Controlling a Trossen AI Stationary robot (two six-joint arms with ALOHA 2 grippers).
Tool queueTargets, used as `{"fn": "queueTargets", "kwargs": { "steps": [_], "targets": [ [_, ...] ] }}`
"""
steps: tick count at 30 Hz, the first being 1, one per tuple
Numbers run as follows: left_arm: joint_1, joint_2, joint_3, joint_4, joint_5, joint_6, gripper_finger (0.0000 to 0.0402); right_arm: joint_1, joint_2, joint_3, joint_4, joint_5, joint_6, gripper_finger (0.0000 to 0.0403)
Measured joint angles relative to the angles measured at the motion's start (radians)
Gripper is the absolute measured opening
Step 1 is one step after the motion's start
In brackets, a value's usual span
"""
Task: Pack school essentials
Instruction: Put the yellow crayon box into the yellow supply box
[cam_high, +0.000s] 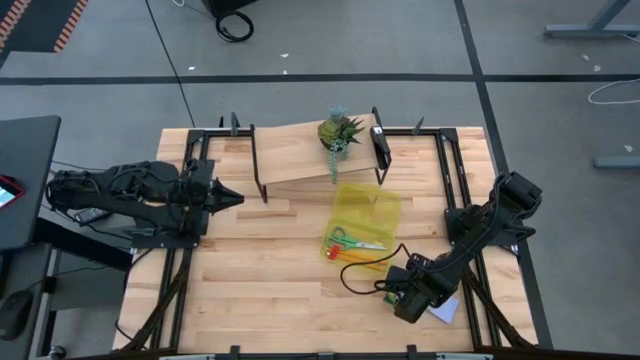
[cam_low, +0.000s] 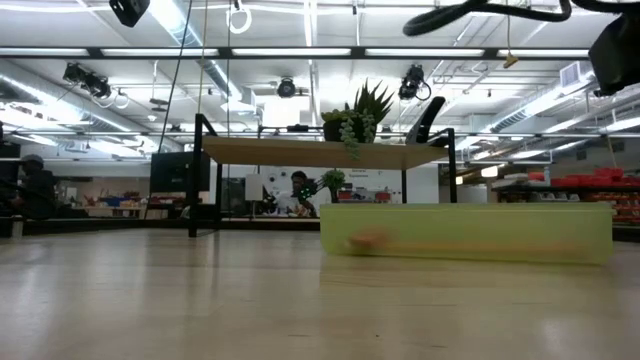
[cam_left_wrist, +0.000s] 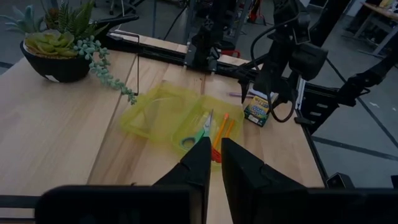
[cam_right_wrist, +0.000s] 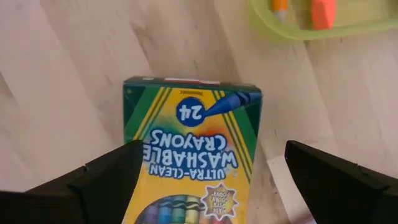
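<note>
While the yellow-green cardboard crayon box (cam_right_wrist: 189, 152) is lying flat on the light wooden table (cam_high: 250, 290) beside the translucent yellow pouch (cam_high: 370, 215), the right gripper (cam_right_wrist: 208, 177) is hovering over it, fingers wide apart either side, and the left gripper (cam_left_wrist: 213, 163) is waiting at the table's left edge, fingers nearly together, holding nothing.

crayon box (cam_right_wrist: 186, 155) (lower part cut off)

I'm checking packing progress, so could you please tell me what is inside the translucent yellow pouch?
Inside the yellow pouch lie green-handled scissors and two orange pencils, seen directly with its translucent cover open. The crayon box is outside it. Anything beneath those items is covered.
</note>
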Motion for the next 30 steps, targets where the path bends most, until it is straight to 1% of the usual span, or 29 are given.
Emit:
{"fn": "queueTargets", "kwargs": {
  "steps": [6, 13, 18, 20, 21, 24, 30],
  "targets": [
    [0.0, 0.0, 0.0, 0.0, 0.0, 0.0, 0.004, 0.0, 0.0, -0.01, 0.011, 0.002, 0.01, 0.04],
    [0.0, 0.0, 0.0, 0.0, 0.0, -0.003, 0.0045, 0.0, 0.0, -0.011, 0.018, 0.026, -0.001, 0.04],
    [0.0, 0.0, 0.0, 0.0, 0.0, -0.018, 0.004, -0.001, -0.001, 0.024, 0.01, -0.023, -0.001, 0.04],
    [0.0, 0.0, 0.0, -0.001, 0.0, -0.028, 0.004, -0.001, -0.002, 0.049, -0.033, -0.024, 0.016, 0.04],
    [0.0, 0.0, 0.0, -0.001, 0.0, -0.031, 0.004, 0.0, -0.003, 0.062, -0.047, -0.013, 0.024, 0.04],
    [0.0, 0.0, 0.0, -0.005, 0.0, -0.026, 0.0044, 0.013, -0.004, 0.079, -0.032, 0.065, 0.039, 0.04],
    [0.0, 0.0, 0.0, -0.005, 0.0, -0.008, 0.0042, 0.033, 0.002, 0.042, -0.02, 0.077, 0.092, 0.04]
  ]
}}
